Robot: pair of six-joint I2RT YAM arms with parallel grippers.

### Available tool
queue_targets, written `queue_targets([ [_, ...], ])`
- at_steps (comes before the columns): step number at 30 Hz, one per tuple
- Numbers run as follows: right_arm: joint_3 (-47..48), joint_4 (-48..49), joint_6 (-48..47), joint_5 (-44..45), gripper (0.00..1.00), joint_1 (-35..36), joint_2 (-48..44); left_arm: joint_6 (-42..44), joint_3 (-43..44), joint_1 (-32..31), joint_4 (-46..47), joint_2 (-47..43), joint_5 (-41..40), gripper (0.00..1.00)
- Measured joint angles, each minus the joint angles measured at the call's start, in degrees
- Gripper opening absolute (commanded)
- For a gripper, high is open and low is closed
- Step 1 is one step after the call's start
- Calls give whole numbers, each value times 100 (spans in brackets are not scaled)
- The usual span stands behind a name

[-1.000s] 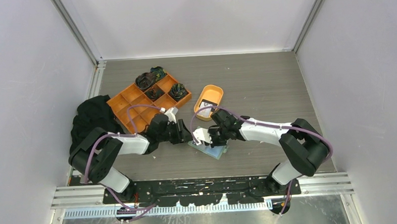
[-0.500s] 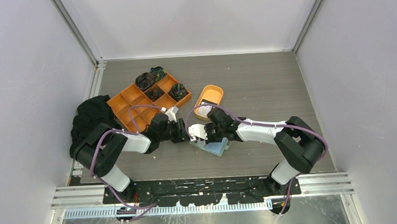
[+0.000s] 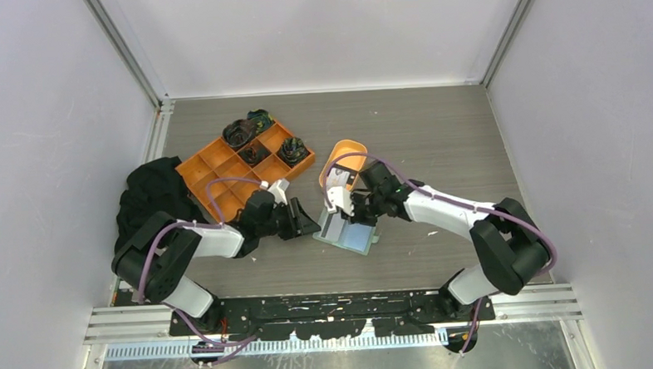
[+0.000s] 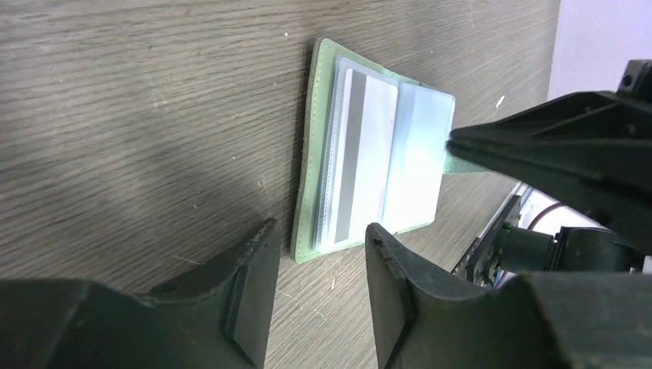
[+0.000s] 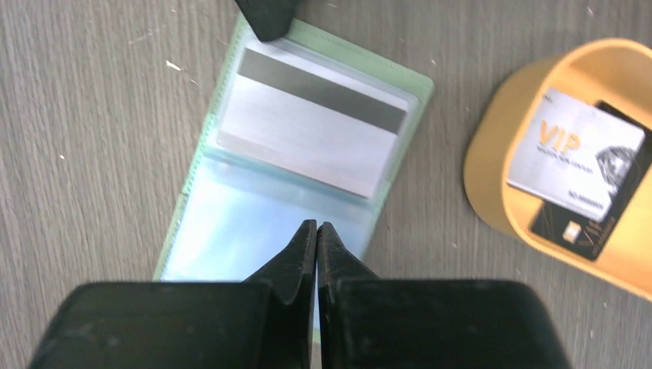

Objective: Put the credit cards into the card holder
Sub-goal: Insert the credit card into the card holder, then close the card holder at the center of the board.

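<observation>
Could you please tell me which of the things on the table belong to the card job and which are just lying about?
Belong to the job: green wallet; grey card in its pocket; VIP card and black card in the orange dish.
Just lying about: compartment tray; dark bundles in it; black cloth.

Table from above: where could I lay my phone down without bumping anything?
Widest bare table: far right, between the oval dish and the right wall. Also free: the strip along the back wall behind the compartment tray. Crowded: the middle, where left gripper and right gripper are at the card holder; black cloth fills the left edge.
</observation>
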Motion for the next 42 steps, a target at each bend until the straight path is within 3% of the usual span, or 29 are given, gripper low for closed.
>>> queue_targets([
  [5, 4, -116, 13, -149, 7, -249, -70, -35, -7, -15, -179, -103, -162, 46],
  [14, 4, 55, 136, 223, 7, 216, 455, -192, 127, -17, 9, 170, -76, 43],
  [42, 59, 61, 131, 557, 6, 365, 498, -1744, -192, -365, 2503, 1252, 503, 24],
])
